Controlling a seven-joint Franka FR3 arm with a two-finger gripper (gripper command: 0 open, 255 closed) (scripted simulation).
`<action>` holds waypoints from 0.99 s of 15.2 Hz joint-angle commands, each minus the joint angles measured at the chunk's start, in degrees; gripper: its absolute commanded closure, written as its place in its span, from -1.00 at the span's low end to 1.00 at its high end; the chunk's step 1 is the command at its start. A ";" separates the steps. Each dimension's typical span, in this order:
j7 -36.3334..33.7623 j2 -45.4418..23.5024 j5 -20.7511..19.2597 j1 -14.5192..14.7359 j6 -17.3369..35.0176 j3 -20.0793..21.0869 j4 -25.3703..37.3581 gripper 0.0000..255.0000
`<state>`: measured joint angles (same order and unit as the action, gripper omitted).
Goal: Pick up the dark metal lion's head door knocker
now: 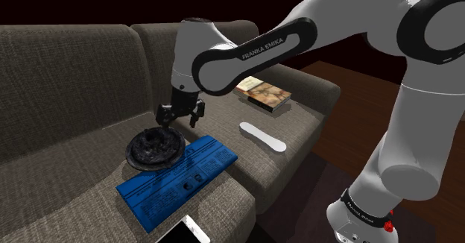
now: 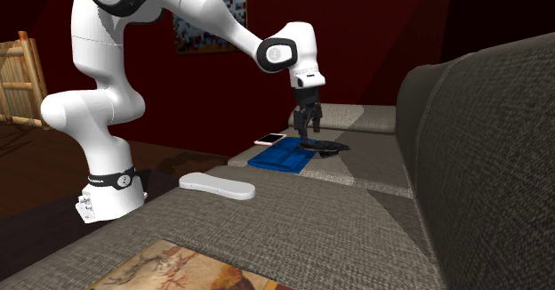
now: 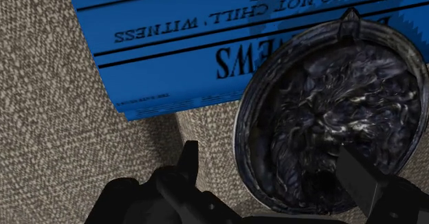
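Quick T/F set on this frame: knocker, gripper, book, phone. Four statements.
1. The knocker lies partly on the blue paper. True.
2. The gripper is shut on the knocker. False: it is open, just above the knocker.
3. The book is on the floor. False: it lies on the sofa.
4. The phone lies on the sofa near the paper. True.

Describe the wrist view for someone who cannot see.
A dark lion's head door knocker lies on a sofa cushion, partly over a blue printed paper. The black gripper is open above it, one finger over its face, the other outside its rim.
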<state>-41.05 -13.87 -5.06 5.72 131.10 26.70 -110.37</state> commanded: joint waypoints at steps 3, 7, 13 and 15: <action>-0.84 -1.81 -1.18 0.48 2.67 -0.35 -1.01 -1.00; -0.97 -2.18 -1.40 0.57 3.07 -0.43 -1.07 1.00; -0.98 -2.20 -1.41 0.57 3.11 -0.43 -1.09 1.00; -0.92 -2.04 -1.33 0.53 3.05 -0.41 -1.18 1.00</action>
<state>-42.01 -15.94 -6.44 6.25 134.16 26.27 -111.47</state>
